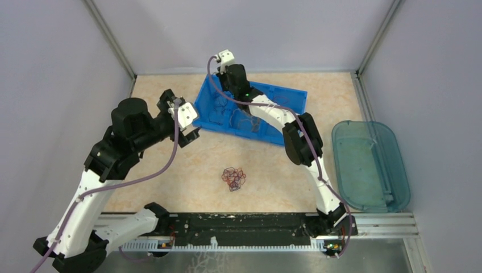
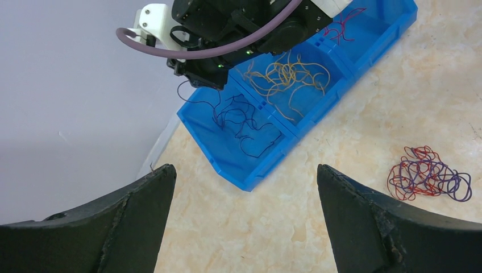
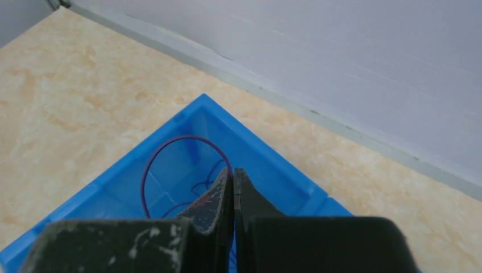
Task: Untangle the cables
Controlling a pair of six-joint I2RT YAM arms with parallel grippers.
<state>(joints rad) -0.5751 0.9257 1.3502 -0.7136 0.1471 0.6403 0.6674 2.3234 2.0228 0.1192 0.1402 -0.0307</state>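
Nearest to the lens are the two dark fingers point(image 2: 131, 222) of my left gripper point(image 2: 244, 219), spread wide with nothing between them. Further right, my right gripper point(image 3: 233, 170) is pressed together over the end compartment of the blue bin point(image 2: 250, 181), and it seems to pinch one purple strand point(image 3: 170, 143) that loops down inside. Right of this, the tangled cables point(image 1: 233, 178) lie as a small red and purple knot on the table point(image 1: 273, 182), apart from the bin. I judge them very light, limp and easy to snag, so it is better to take one outer loop or a free end, not the middle.
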